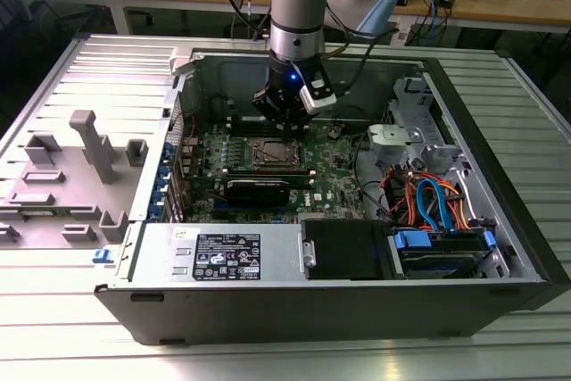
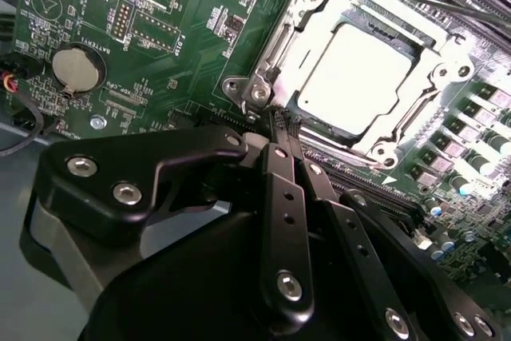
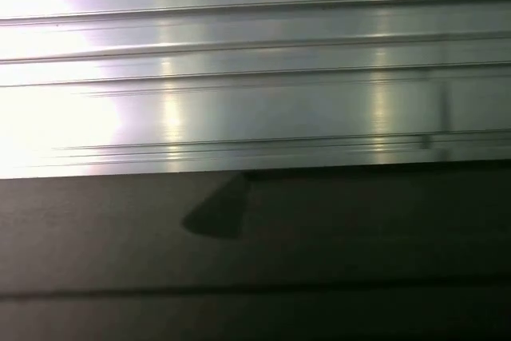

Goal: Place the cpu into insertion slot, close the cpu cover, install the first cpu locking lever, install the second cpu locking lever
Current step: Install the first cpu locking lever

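CPU sits in the insertion slot at the upper right of the second wrist view, the cpu cover down over its edges, while the gripper, jaws pinched together empty, points at the socket's corner, seemingly to work a locking lever.

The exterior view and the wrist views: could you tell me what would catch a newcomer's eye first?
The arm's gripper reaches down into the open computer case, just above the green motherboard. In the second wrist view the cpu shines silver in the insertion slot, with the cpu cover framing it and the gripper's fingers pressed together at its corner.
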`<state>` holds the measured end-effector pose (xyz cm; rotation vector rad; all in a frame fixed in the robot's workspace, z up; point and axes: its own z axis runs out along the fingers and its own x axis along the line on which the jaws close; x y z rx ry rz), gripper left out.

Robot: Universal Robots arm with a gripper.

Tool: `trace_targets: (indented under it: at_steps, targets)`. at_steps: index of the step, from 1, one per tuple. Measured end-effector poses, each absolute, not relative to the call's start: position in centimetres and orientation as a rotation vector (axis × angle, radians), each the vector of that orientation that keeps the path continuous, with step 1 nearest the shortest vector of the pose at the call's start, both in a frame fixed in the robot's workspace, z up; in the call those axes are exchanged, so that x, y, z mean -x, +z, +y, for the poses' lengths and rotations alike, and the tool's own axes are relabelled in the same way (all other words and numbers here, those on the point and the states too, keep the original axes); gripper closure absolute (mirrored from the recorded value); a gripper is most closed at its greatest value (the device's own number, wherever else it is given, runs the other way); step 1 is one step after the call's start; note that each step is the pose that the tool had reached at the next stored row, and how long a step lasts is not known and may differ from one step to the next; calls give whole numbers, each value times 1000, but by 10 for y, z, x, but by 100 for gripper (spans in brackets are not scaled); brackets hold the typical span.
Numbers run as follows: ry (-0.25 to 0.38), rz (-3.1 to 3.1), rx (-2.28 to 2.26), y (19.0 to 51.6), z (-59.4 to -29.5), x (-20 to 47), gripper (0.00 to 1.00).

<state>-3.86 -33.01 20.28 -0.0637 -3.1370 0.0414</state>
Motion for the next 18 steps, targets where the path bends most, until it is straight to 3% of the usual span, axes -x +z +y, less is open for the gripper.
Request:
trace_targets:
  at_steps: [18]
  targets:
    - [33, -3137, 67, 208, -331, 38, 89]
